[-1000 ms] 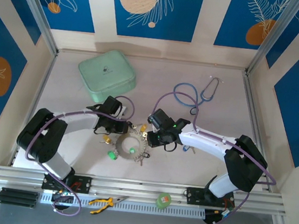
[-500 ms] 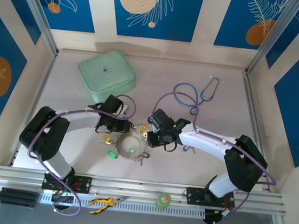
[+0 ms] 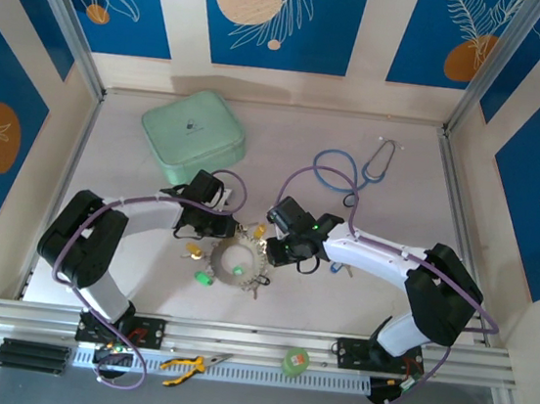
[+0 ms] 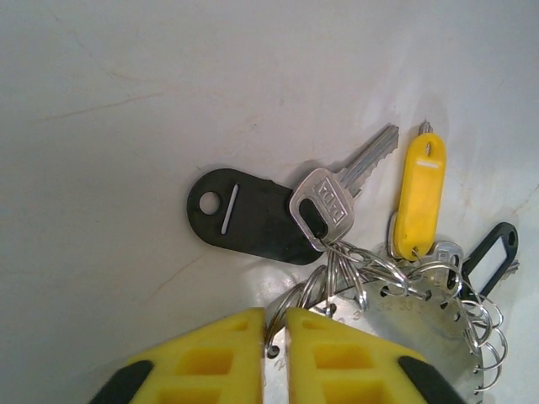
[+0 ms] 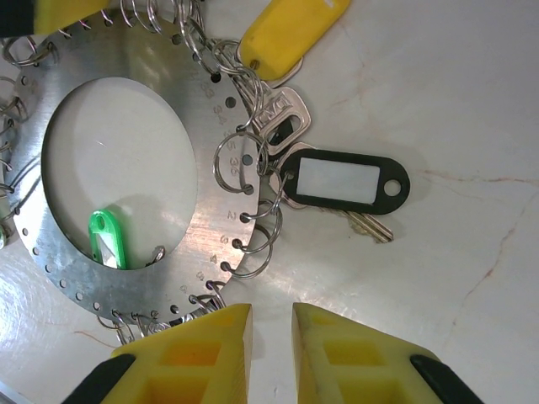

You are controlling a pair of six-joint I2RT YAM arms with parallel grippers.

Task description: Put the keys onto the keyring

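Observation:
The keyring, a flat silvery plate with a wide hole, lies on the table between both grippers. My left gripper is at its far rim. In the left wrist view the yellow fingers of that gripper are still slightly open, closing at the keyring's rim. A silver key with a black tag hangs on linked loops, and a yellow tag lies beside it. My right gripper hovers narrowly open at the keyring's rim, holding nothing. Nearby are a black-tagged key, a yellow tag and a green tag.
A mint zip case sits at the back left and a blue stethoscope at the back right. On the front rail lie a green tape roll and yellow-handled pliers.
The left arm has shifted slightly at its elbow. The keyring and the right arm have stayed where they were.

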